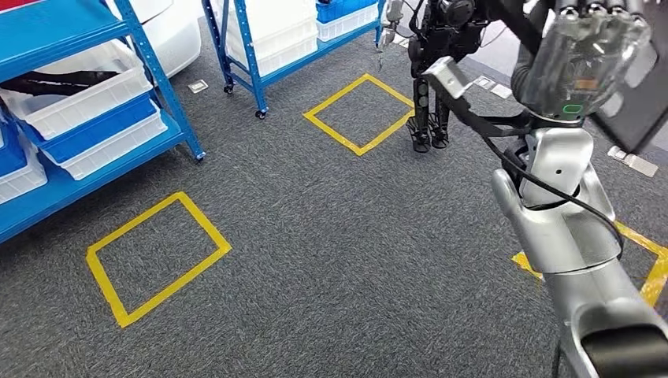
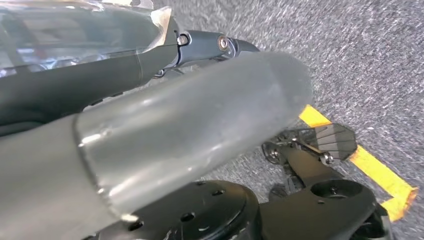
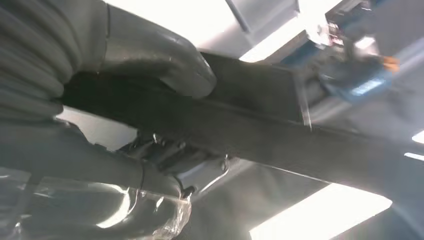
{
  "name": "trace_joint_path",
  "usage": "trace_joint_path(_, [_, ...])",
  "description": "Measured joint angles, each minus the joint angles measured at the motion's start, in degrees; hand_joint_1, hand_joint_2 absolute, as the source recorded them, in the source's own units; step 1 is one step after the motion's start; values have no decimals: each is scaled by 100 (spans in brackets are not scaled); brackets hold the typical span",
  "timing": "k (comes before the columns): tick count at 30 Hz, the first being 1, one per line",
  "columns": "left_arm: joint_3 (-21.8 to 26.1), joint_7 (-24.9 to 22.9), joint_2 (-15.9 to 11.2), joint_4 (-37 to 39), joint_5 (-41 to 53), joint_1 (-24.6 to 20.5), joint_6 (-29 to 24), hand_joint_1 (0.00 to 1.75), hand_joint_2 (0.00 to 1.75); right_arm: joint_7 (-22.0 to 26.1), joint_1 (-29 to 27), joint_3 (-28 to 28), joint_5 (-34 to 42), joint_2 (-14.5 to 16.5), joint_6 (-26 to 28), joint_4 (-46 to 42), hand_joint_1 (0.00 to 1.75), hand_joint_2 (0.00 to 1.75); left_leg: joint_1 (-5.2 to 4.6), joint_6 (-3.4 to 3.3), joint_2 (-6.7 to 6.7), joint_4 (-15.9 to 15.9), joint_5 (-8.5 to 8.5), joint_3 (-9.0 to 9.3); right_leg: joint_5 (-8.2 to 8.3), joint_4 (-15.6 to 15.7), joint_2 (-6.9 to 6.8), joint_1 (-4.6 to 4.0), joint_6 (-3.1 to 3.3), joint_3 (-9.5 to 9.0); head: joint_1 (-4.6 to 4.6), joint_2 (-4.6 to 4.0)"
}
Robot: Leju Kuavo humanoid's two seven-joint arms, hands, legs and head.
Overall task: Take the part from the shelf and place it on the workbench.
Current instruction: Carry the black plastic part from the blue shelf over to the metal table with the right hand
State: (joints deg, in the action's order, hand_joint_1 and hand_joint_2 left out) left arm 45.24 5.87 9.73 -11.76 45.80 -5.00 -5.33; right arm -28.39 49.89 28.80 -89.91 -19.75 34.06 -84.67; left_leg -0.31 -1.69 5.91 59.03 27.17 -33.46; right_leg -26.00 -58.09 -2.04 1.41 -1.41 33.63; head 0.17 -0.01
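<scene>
My right arm is raised at the right of the head view. My right hand [image 1: 587,55] grips a dark flat part [image 1: 634,102] that juts out to its right. Close up in the right wrist view, the thick grey thumb [image 3: 155,55] presses on one face of the long dark part [image 3: 260,125] and the fingers wrap under it. In the left wrist view my left hand [image 2: 165,125] hangs over the carpet, its thumb and darker fingers stretched out with nothing between them. The blue shelf [image 1: 150,63] with white and blue bins stands at the far left.
A second blue shelf [image 1: 244,47] on castors stands at the back. A dark legged robot [image 1: 437,71] stands at the right edge of a yellow tape square [image 1: 358,114]. Another tape square [image 1: 154,256] marks the grey carpet near the left, and a third [image 1: 654,272] lies by my right arm.
</scene>
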Motion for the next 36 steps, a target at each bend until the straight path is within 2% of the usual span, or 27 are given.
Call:
trace_joint_path(1, [0,4,-7,0,13,-2,5,0,0,-196,170,390,-2,-165,-102,47,175,175,23,37,-125,134,111,-52,30,9,69,30,46,10,-13,0])
trace_joint_path(3, [3,4,-21,0,43,-5,15,0,0,-687,526,1203,1,-417,-361,197,175,175,61,99,-454,725,487,-304,76,11,196,43,116,50,-36,-1])
trace_joint_path(4, [13,-4,-25,0,53,-3,24,0,0,-896,686,1598,2,-524,-479,290,175,175,72,116,-538,1093,668,-464,93,10,264,33,136,68,-40,-1])
trace_joint_path(5, [34,-17,-30,0,55,0,32,0,0,-1014,809,1937,3,-621,-567,385,175,175,80,125,-574,1380,776,-589,106,10,332,22,142,82,-39,-1])
trace_joint_path(6, [61,-29,-32,0,47,2,43,0,0,-1042,889,2211,3,-701,-620,482,175,175,85,123,-585,1493,776,-631,119,8,400,11,140,92,-43,0])
trace_joint_path(7, [92,-38,-33,0,31,3,52,0,0,-1005,936,2405,3,-765,-648,590,175,175,89,110,-598,1392,671,-572,133,7,469,3,131,100,-41,0])
trace_joint_path(8, [124,-40,-33,0,15,3,58,0,0,-942,961,2518,3,-808,-658,704,175,175,90,82,-638,1098,495,-417,148,6,537,-4,117,106,-43,0])
trace_joint_path(10, [185,-38,-42,-1,-1,0,64,0,0,-799,1004,2577,5,-865,-663,954,175,175,81,2,-874,334,178,-24,180,7,650,-8,72,125,-39,-1])
trace_joint_path(12, [231,-32,-53,-2,27,-1,74,0,0,-738,1070,2562,6,-924,-654,1236,175,175,45,-62,-1000,-29,80,158,217,12,733,-5,13,162,-42,-1])
trace_joint_path(14, [246,-27,-54,-2,76,-3,91,0,0,-724,1106,2522,7,-1017,-640,1516,175,175,10,-117,-885,-69,44,165,268,43,817,-14,-64,201,-50,0])
trace_joint_path(15, [248,-27,-51,-2,100,-5,101,0,0,-730,1107,2490,7,-1082,-640,1641,175,175,10,-151,-821,-123,-3,175,273,33,788,-20,-92,233,-48,0])
trace_joint_path(16, [250,-27,-49,-2,131,-6,109,0,0,-741,1112,2453,9,-1159,-641,1757,175,175,19,-196,-756,-185,-55,187,229,-44,695,-36,-105,295,-37,0])
trace_joint_path(18, [260,-31,-45,-2,196,-1,126,0,0,-754,1098,2365,12,-1325,-635,1957,175,175,34,-253,-612,-281,-131,191,-26,-540,431,-48,-88,558,-8,-1])
trace_joint_path(20, [283,-37,-46,-2,263,9,149,0,0,-727,1002,2257,13,-1495,-619,2113,175,175,31,-269,-468,-288,-139,170,-308,-1244,320,-35,-105,878,7,0])
trace_joint_path(21, [299,-39,-46,-2,292,12,161,0,0,-702,923,2196,13,-1579,-616,2178,175,175,32,-266,-393,-284,-137,164,-360,-1435,298,-15,-145,948,8,-1])
trace_joint_path(22, [314,-37,-46,-2,321,13,173,0,0,-683,841,2130,13,-1664,-618,2234,175,175,36,-259,-320,-280,-132,161,-331,-1415,270,14,-204,910,9,-1])
trace_joint_path(23, [326,-30,-46,-2,351,12,184,0,0,-668,763,2054,13,-1746,-632,2277,175,175,42,-244,-248,-271,-122,161,-233,-1175,218,51,-276,762,9,0])
trace_joint_path(24, [333,-15,-46,-3,384,11,193,0,0,-672,690,1972,13,-1823,-665,2304,175,175,38,-213,-181,-247,-101,162,-105,-765,76,88,-350,526,11,-1])
trace_joint_path(25, [337,4,-53,-7,422,10,200,0,0,-702,624,1887,13,-1895,-718,2317,175,175,22,-171,-117,-214,-68,156,-1,-398,-86,98,-393,309,16,0])
trace_joint_path(26, [338,30,-56,-11,470,7,208,0,0,-765,540,1806,14,-1971,-796,2308,175,175,4,-128,-52,-178,-33,156,74,-121,-195,94,-388,159,13,0])
trace_joint_path(27, [338,58,-60,-15,522,4,214,0,0,-852,422,1737,15,-2053,-891,2272,175,175,-19,-90,6,-150,-3,158,107,23,-266,80,-349,83,1,0])
trace_joint_path(29, [338,115,-59,-16,627,-5,227,0,0,-1031,74,1614,16,-2273,-1085,2100,175,175,-15,-54,109,-130,21,171,127,26,-145,62,-233,104,-29,0])
trace_joint_path(30, [338,140,-58,-16,669,-9,231,0,0,-1086,-141,1537,16,-2402,-1168,1974,175,175,7,-33,91,-104,51,166,136,25,-88,73,-199,108,-38,1])
trace_joint_path(32, [337,184,-57,-15,715,-10,232,0,0,-1136,-495,1350,18,-2635,-1268,1730,175,175,63,11,-156,193,285,53,158,26,37,92,-127,125,-41,1])
trace_joint_path(34, [337,204,-54,-14,726,-4,232,0,0,-1154,-701,1198,16,-2758,-1307,1549,175,175,86,33,-471,923,691,-263,179,28,190,79,-59,153,-47,1])
trace_joint_path(35, [337,207,-53,-14,728,-2,232,0,0,-1158,-778,1157,13,-2796,-1321,1480,175,175,85,25,-538,1309,842,-443,190,28,284,60,-36,165,-51,1])
trace_joint_path(36, [337,209,-52,-13,728,-3,232,0,0,-1158,-849,1133,10,-2830,-1332,1424,175,175,83,6,-569,1564,907,-572,198,28,374,39,-20,174,-51,0])
